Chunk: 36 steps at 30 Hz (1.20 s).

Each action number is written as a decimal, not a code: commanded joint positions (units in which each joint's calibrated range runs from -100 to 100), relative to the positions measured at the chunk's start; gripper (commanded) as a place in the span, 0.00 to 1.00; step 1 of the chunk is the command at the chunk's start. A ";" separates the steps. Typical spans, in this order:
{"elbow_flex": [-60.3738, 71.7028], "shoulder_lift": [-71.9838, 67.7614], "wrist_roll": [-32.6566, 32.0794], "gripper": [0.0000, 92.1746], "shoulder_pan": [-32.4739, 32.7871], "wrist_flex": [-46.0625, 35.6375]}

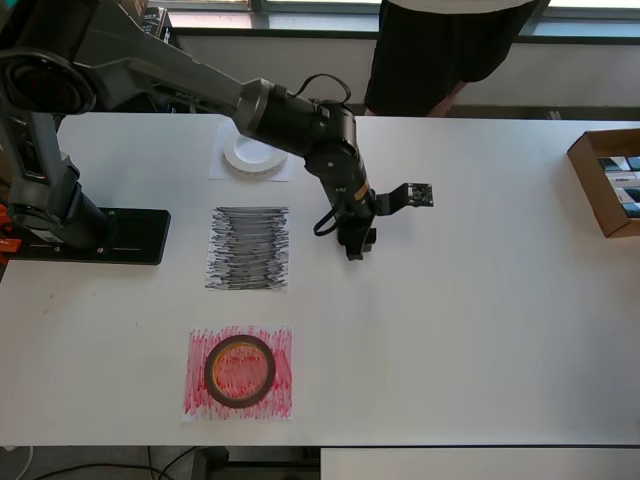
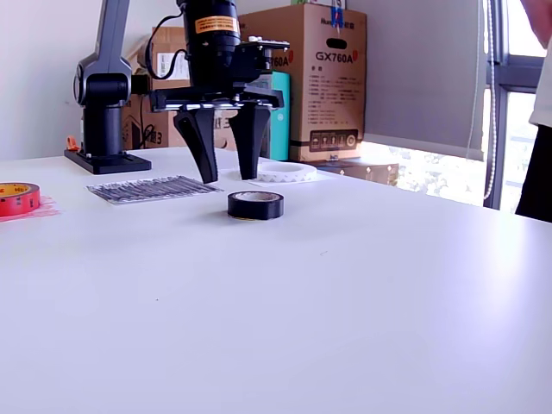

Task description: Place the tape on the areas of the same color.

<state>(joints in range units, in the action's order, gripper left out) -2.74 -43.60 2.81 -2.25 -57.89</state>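
The small black tape roll [image 2: 255,204] lies flat on the bare table, to the exterior view's right of the black scribbled sheet [image 1: 248,248] [image 2: 153,188]. My gripper [image 2: 228,178] [image 1: 357,240] hangs open just above and behind it, fingers pointing down and empty. In the overhead view the gripper covers this roll. The red roll [image 1: 240,370] [image 2: 17,198] rests on the red scribbled sheet [image 1: 238,372]. On the white sheet [image 1: 222,170] at the far side sits the white roll [image 1: 255,155] [image 2: 280,172].
The arm's black base plate [image 1: 100,236] stands at the overhead view's left. An open cardboard box [image 1: 597,180] sits at the right edge. A person [image 1: 440,50] stands behind the table. Cardboard boxes [image 2: 323,78] are stacked behind the arm.
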 commanded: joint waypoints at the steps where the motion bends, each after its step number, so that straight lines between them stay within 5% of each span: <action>1: -0.31 0.01 -0.53 0.58 1.23 0.15; 36: -0.49 -4.48 -0.45 0.58 1.63 -0.96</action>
<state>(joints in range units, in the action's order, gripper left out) -2.74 -47.31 2.09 -0.49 -59.32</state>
